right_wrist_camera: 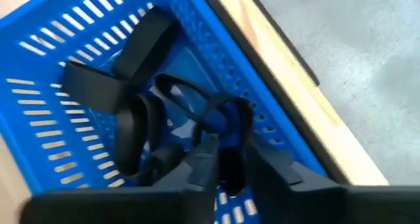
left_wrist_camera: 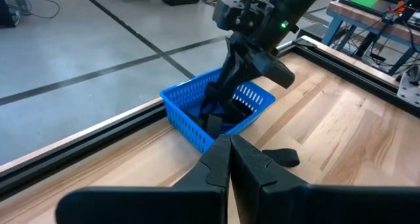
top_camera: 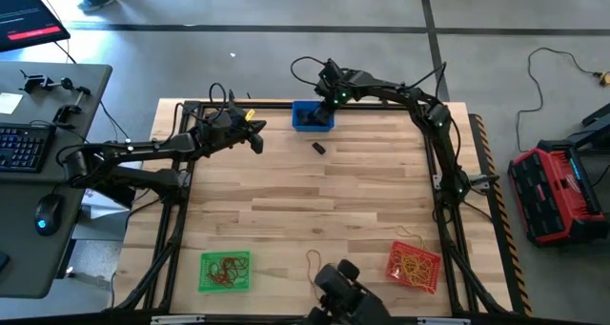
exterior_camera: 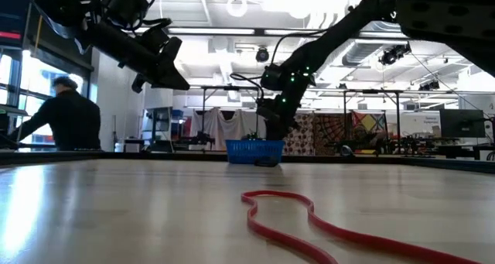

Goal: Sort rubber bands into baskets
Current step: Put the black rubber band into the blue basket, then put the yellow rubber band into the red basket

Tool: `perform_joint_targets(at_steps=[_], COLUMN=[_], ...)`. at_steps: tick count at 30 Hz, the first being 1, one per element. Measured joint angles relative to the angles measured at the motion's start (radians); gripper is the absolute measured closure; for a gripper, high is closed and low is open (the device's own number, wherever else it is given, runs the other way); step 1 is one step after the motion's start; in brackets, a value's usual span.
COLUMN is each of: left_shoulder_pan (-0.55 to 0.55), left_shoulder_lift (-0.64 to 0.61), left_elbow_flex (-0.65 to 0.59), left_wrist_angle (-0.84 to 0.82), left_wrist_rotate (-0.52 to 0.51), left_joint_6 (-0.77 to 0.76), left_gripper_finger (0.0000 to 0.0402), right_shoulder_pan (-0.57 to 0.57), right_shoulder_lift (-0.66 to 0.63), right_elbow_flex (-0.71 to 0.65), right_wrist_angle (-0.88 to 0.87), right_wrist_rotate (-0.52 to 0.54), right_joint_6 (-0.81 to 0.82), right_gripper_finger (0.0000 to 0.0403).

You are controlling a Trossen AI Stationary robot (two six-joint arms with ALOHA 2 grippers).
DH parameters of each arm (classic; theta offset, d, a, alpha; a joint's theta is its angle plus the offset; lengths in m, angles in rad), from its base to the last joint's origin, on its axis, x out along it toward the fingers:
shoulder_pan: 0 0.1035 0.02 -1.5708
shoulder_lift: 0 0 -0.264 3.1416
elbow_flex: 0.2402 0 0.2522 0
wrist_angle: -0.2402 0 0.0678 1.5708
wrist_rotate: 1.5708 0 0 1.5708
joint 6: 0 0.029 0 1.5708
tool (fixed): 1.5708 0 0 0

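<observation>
The blue basket stands at the table's far edge with several black rubber bands in it. My right gripper reaches down into it, its fingers a little open, and a black loop lies just at their tips. My left gripper hangs shut and holds nothing, above the table to the basket's left. One black band lies on the table just in front of the blue basket. A reddish band lies near the front edge. My right gripper comes at the blue basket from above, slanting down into it. A black band's loop lies right at its fingertips; I cannot tell whether they touch it.
A green basket with reddish-brown bands stands at the near left, a red basket with yellow bands at the near right. Bare wood lies between them and the blue basket. A black frame rail borders the table.
</observation>
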Motion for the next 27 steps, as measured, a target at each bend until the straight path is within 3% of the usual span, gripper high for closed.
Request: perform_joint_targets(at_steps=[5, 9, 13, 20, 27], left_shoulder_pan=[0.0, 0.0, 0.0, -0.002, -0.013], left_shoulder_lift=[0.0, 0.0, 0.0, 0.0, 0.0], left_elbow_flex=[0.0, 0.0, 0.0, 0.0, 0.0], left_wrist_angle=[-0.001, -0.001, -0.002, -0.031, -0.048], left_wrist_rotate=[0.029, 0.057, 0.069, 0.155, 0.164], left_joint_6=[0.003, 0.017, 0.018, 0.037, 0.043], left_gripper_finger=[0.0402, 0.0402, 0.0401, 0.0401, 0.0402], right_shoulder_pan=[0.018, 0.038, 0.071, 0.186, 0.327], right_shoulder_lift=[-0.024, -0.088, -0.165, -0.261, -0.354], right_elbow_flex=[0.0, 0.0, 0.0, -0.025, -0.237], right_wrist_angle=[-0.01, -0.008, -0.047, -0.168, -0.119], right_wrist_rotate=[0.018, 0.059, 0.102, 0.144, 0.165], right_joint_6=[0.068, 0.16, 0.188, 0.337, 0.622], right_gripper_finger=[0.0257, 0.0239, 0.027, 0.0388, 0.04])
